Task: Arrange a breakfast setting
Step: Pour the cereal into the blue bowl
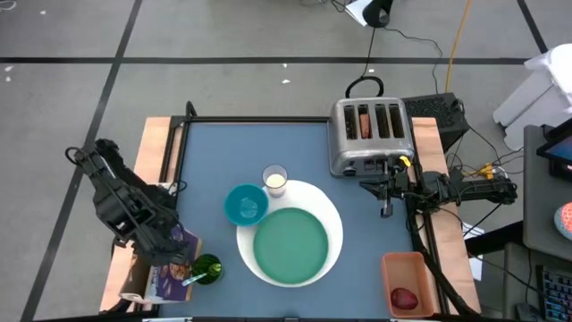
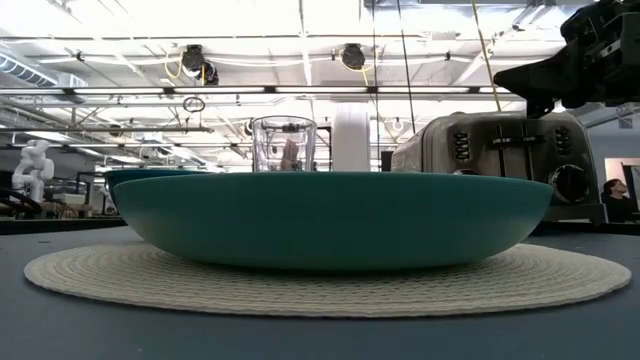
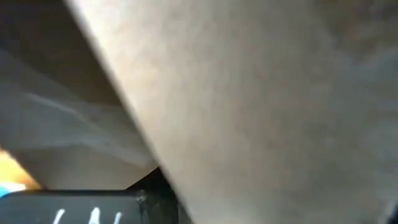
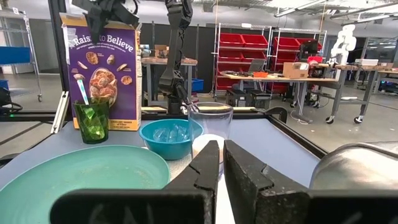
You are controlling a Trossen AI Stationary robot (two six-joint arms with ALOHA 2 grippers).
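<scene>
One plate is mid-surface: the teal plate [image 1: 290, 245] on the white woven placemat, with the teal bowl [image 1: 245, 204] and glass of milk [image 1: 275, 181] just beside them. The cereal box [image 4: 102, 71] is about to be gripped at its top by the left gripper [image 4: 104, 14]. The right gripper [image 1: 386, 211], fingers pressed together, is held before the toaster [image 1: 370, 134]. An apple [image 1: 405, 297] lies in an orange tray [image 1: 390, 268].
</scene>
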